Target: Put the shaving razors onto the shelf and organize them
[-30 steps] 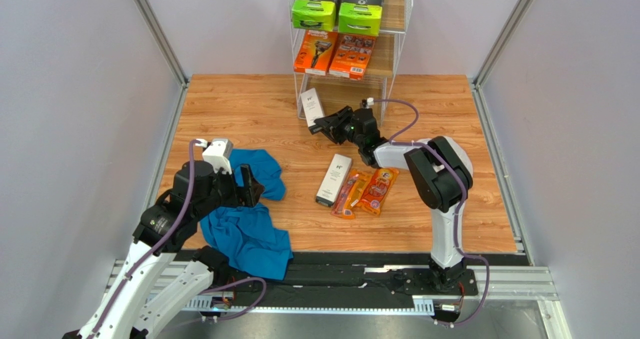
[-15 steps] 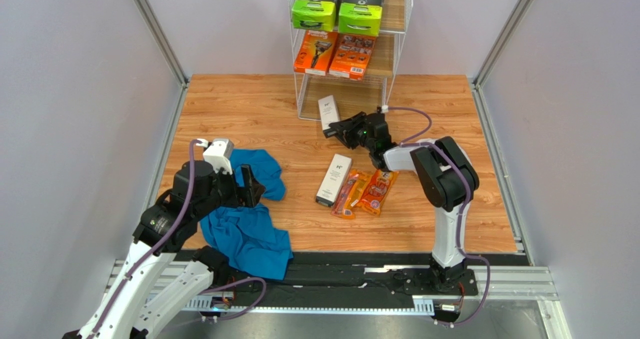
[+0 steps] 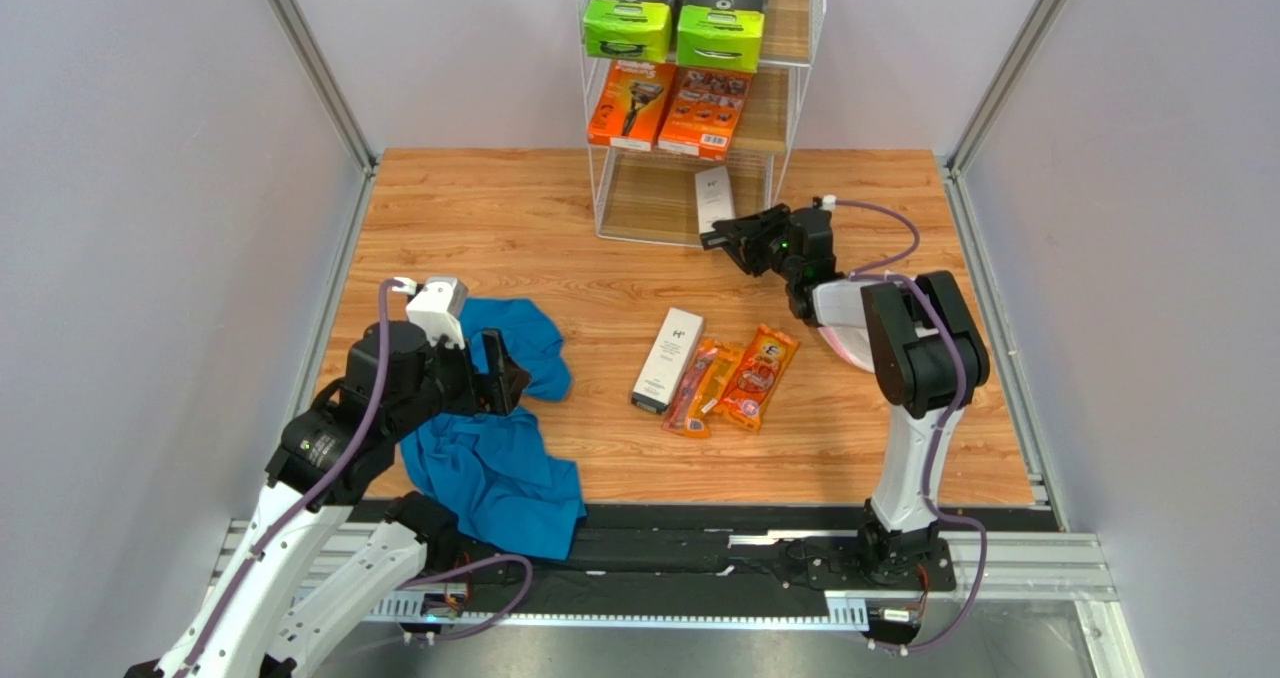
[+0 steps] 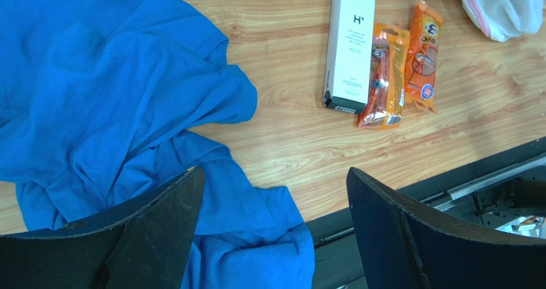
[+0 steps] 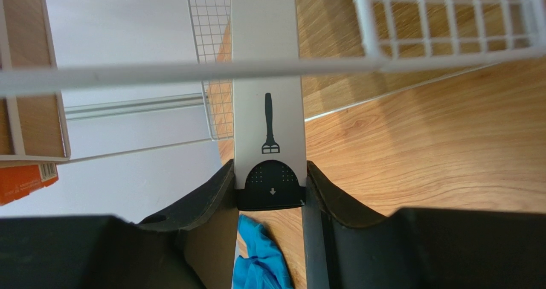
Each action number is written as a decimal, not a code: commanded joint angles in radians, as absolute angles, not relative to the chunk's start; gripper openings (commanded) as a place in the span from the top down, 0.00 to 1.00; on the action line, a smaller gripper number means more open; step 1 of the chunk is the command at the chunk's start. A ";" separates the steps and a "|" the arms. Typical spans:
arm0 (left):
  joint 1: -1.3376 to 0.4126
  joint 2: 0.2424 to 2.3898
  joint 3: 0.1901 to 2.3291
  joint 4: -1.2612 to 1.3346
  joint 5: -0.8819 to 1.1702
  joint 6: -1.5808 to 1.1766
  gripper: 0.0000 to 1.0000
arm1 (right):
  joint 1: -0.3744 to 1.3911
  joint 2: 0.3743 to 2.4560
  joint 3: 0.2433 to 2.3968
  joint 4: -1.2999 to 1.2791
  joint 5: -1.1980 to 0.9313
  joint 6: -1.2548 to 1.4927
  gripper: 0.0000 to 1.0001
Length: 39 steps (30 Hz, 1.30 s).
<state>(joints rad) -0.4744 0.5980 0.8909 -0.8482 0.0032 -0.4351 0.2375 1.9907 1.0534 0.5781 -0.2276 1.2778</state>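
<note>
Slim white box behind shelf wire

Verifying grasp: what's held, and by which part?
Right gripper clamps the slim white box at its black-tabbed end, one finger per side. Left gripper open, empty.

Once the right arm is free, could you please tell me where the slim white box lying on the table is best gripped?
Probably from above, across the narrow width of the slim white box, on its far half. It lies flat, and an orange blister pack crowds its right edge at the near end.
</note>
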 commanded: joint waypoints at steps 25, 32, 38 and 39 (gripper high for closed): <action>-0.471 0.588 0.888 -0.825 0.018 -0.416 0.10 | -0.031 1.890 1.020 0.575 -0.341 1.221 1.00; -0.471 0.589 0.888 -0.825 0.020 -0.416 0.10 | -0.061 1.891 1.046 0.541 -0.348 1.207 1.00; -0.471 0.584 0.888 -0.827 0.018 -0.417 0.10 | -0.081 1.891 1.069 0.508 -0.347 1.187 1.00; -0.471 0.584 0.887 -0.827 0.017 -0.417 0.10 | -0.083 1.890 1.068 0.508 -0.347 1.187 1.00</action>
